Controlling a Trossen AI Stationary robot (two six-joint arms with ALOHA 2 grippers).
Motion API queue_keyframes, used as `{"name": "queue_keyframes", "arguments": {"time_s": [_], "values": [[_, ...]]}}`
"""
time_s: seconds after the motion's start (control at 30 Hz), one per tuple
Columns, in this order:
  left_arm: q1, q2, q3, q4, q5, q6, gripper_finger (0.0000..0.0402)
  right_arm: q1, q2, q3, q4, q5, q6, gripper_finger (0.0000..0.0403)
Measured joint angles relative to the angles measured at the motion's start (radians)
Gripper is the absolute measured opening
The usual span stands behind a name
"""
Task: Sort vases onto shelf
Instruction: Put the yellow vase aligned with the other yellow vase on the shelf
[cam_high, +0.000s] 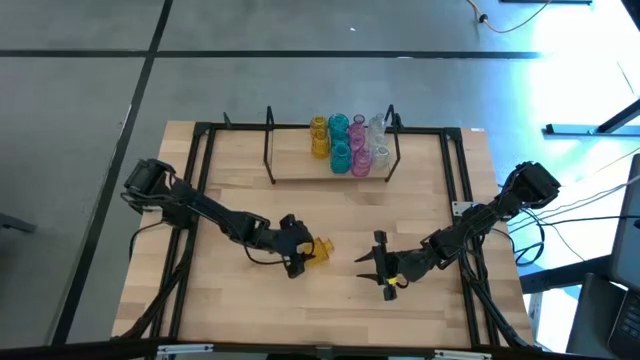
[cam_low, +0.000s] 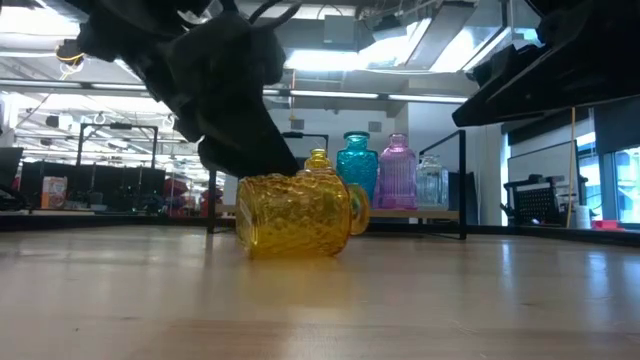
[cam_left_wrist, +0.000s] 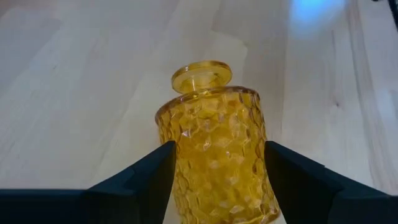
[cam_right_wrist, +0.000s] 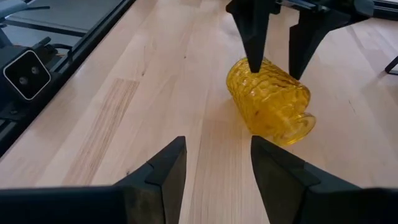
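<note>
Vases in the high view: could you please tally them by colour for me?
Yellow vases: 3
Teal vases: 2
Pink vases: 2
Clear vases: 2
Total: 9, though those on the shelf crowd together.

The yellow vase (cam_high: 319, 251) lies on its side on the table (cam_high: 240, 180), and around it the board is bare wood on most sides. The left gripper (cam_high: 297, 256) blocks its base end, fingers (cam_right_wrist: 254, 31) straddling the body. The right gripper (cam_high: 384, 272) stands near its neck side, with an open lane of table between. Well beyond the vase, the shelf (cam_high: 300, 168) holds a tight cluster of vases (cam_high: 350, 143) at one end; its other end is free
</note>
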Motion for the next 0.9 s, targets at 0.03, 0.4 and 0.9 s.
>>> {"name": "queue_keyframes", "arguments": {"time_s": [0.03, 0.4, 0.9], "values": [[-0.002, 0.005, 0.001, 0.001, 0.001, 0.000, 0.0237, 0.000, 0.000, 0.000, 0.000, 0.000, 0.000, 0.0167], [-0.005, 0.009, 0.001, -0.004, 0.003, 0.008, 0.0236, 0.000, 0.000, 0.000, 0.000, 0.002, 0.001, 0.0167], [-0.006, 0.001, -0.002, 0.023, 0.024, 0.037, 0.0236, -0.059, 0.071, 0.000, 0.028, 0.070, 0.005, 0.0167]]}}
